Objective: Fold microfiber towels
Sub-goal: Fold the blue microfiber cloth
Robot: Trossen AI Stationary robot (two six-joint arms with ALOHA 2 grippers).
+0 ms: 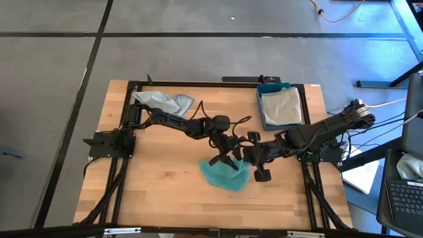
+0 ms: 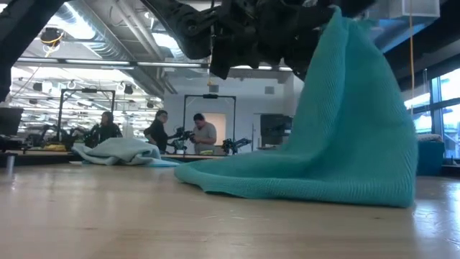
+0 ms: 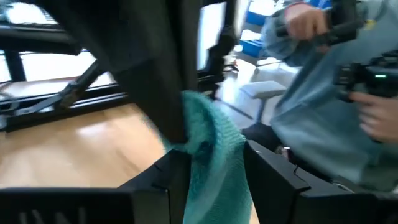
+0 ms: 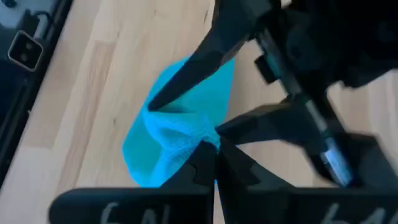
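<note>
Both grippers meet over the teal towel [image 1: 226, 174] at the middle of the table [image 1: 152, 192]. The right gripper [image 4: 214, 163] is pinched fully shut on a raised fold of this towel. The left gripper [image 1: 225, 158] stands partly open, its two fingers straddling the same raised cloth; the views do not show whether it actually clamps the cloth. In the low view the towel [image 2: 338, 137] hangs from the grippers as a peak, its lower part spread on the wood.

To do this step well, by judgement: the lifted edge should be carried over the resting half with both grippers moving level and together, so that the cloth lies flat without twisting, and the pinch should be released only once the edges line up.

Count: three towels in view, namely one teal towel in hand, one crumpled pale towel [image 1: 162, 101] at the far left corner of the table, and one light towel [image 1: 280, 106] folded in the blue tray [image 1: 260, 111] at the far right. One tray. Two arms. People stand in the room beyond.
</note>
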